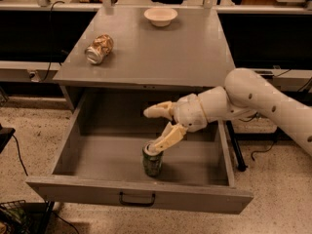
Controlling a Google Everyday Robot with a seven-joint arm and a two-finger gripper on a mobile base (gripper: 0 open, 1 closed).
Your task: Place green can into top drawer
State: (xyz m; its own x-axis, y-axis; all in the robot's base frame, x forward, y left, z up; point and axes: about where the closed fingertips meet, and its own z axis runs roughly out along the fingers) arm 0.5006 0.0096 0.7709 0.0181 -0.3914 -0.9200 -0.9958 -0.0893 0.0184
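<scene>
The green can (pixel 152 162) stands upright on the floor of the open top drawer (pixel 92 162), near the front panel and just above the dark handle (pixel 137 199). My gripper (pixel 149 130) is open and hangs just above the can, with the arm reaching in from the right. The upper finger (pixel 158 110) points left, well clear of the can. The lower finger (pixel 165 138) slopes down and its tip ends at the can's silver top rim. I cannot tell whether it touches. Nothing is held between the fingers.
A tan-brown patterned can (pixel 99 48) lies on its side at the left of the grey cabinet top (pixel 161 52). A white bowl (pixel 160 16) sits at its back. Dark shelving runs behind, and cables lie on the speckled floor at left.
</scene>
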